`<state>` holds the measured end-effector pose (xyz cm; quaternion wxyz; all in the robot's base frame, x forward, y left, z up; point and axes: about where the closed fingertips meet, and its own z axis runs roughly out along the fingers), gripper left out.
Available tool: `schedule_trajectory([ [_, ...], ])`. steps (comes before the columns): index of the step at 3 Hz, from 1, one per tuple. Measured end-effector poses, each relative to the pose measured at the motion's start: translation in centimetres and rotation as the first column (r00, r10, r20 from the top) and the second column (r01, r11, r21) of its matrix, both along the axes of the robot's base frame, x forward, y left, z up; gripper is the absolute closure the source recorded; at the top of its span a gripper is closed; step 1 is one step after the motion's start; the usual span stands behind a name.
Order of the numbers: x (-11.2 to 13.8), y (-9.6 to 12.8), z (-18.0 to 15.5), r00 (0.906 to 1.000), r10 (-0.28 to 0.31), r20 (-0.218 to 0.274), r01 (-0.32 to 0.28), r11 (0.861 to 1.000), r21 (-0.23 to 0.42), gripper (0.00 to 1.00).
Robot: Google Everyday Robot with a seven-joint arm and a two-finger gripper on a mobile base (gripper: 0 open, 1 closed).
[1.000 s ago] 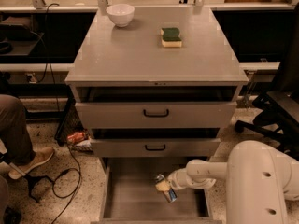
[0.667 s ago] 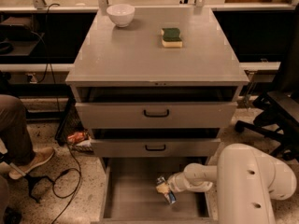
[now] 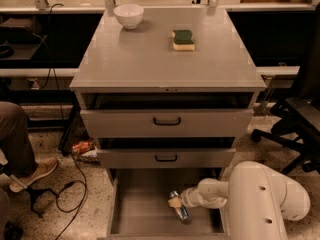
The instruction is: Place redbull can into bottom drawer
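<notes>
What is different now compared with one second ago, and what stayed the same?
The arm's big white link swung left, closer to the bottom drawer. The gripper stayed at the redbull can inside that drawer; the can barely moved. It is not held. White bowl, sponge and both upper drawers are unchanged.

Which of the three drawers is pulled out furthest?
The bottom drawer: its floor shows, with the gripper and redbull can inside. The top drawer and middle drawer, both handled, are only slightly out.
</notes>
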<state>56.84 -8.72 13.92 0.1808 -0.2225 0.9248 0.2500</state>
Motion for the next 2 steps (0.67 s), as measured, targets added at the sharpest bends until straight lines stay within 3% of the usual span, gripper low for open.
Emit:
schedule_trajectory([
  [1,0.01,-0.40,0.05,0.9999,-0.012,0.003,0.012,1.000,0.006,0.13],
  [2,0.00,-0.97,0.83,0.9996,-0.021,0.017,0.020,1.000,0.013,0.00],
])
